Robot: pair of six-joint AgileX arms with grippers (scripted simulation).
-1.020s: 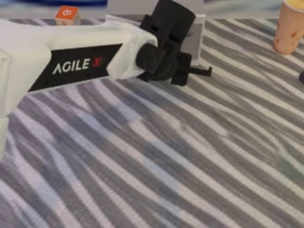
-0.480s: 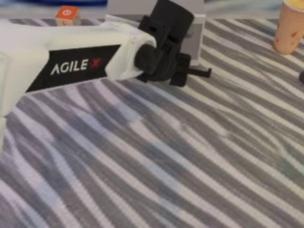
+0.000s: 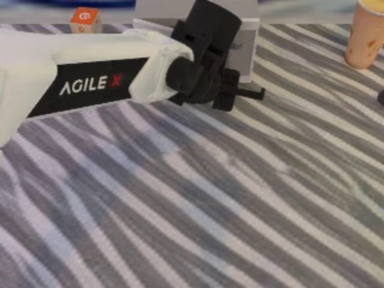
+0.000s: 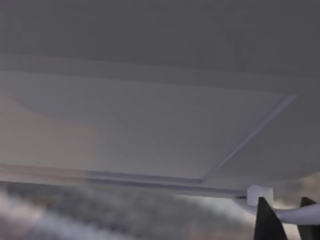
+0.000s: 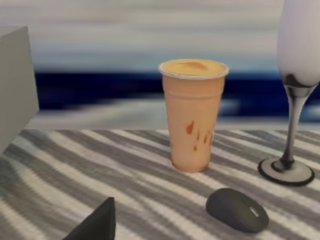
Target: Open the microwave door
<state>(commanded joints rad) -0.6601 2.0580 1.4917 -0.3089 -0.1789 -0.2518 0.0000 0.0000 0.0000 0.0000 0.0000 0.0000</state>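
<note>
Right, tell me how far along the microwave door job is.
Done: the left gripper has reached the front of the microwave at the table's far edge.
In hand: in the left wrist view its fingertips sit at the pale handle by the corner of the microwave door.
Left: the door looks flush with the body, so the pull open remains. The right arm is parked well back from the orange cup.
</note>
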